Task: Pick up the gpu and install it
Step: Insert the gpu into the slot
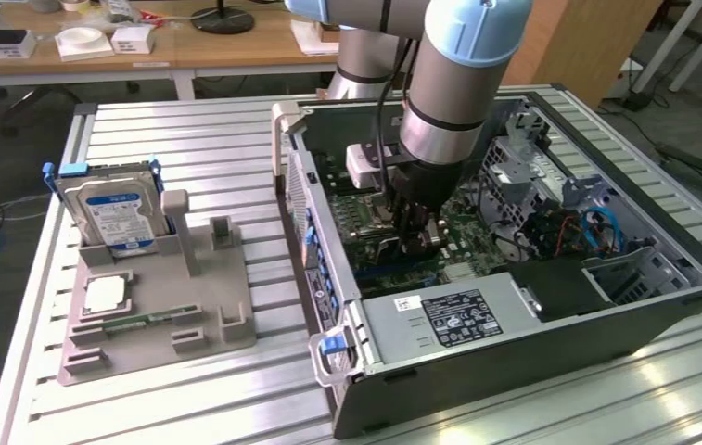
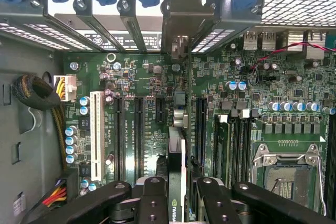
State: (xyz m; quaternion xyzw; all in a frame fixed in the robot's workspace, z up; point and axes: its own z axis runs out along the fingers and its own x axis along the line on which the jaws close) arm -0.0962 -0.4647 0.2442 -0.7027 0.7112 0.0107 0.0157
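My gripper (image 1: pixel 416 239) reaches down into the open computer case (image 1: pixel 647 306), just above the green motherboard (image 1: pixel 475 243). In the wrist view its black fingers (image 2: pixel 152 200) are shut on the gpu (image 2: pixel 177 156), a thin card seen edge-on between them. The card's silver end bracket (image 2: pixel 181 19) stands against the case's rear slot openings. The card hangs over the motherboard (image 2: pixel 262 77) in line with the dark expansion slots (image 2: pixel 139 135). Whether its lower edge touches a slot is hidden.
A grey fixture (image 1: pixel 159 320) on the exterior view's left holds a silver hard drive (image 1: pixel 109 213), a CPU (image 1: pixel 103 295) and a RAM stick (image 1: pixel 140 322). Inside the case lie the power supply (image 1: pixel 450 315), a CPU socket (image 2: pixel 286 169), a white slot (image 2: pixel 96 135) and cable bundles (image 2: pixel 37 90).
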